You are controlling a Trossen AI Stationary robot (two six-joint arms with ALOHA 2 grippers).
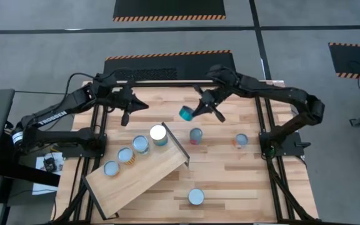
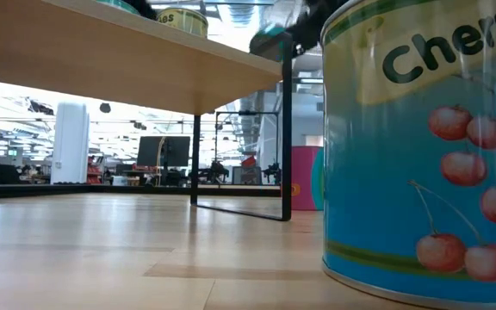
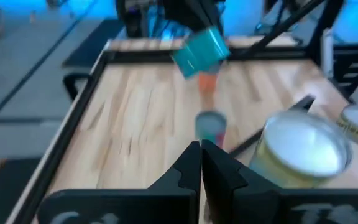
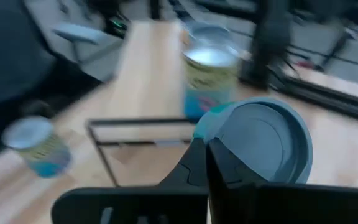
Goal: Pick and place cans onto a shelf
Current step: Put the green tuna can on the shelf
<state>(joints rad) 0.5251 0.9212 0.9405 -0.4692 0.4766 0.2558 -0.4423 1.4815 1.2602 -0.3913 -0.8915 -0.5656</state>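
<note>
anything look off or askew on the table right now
Only the light-wood plank shelf sits skewed, at a diagonal to the tabletop boards. Four tins stand upright on it. The small teal tin is tilted, but it is held in the air by the right pincer. Nothing spilled or dented shows.

Even overhead light; both wrist views motion-blurred, bluish.

Cherry can [image 2: 429, 146] cropped at frame edge

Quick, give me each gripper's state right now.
Left gripper: shut, empty, above the table behind the shelf.
Right gripper: shut on a teal can, held aloft.
</note>
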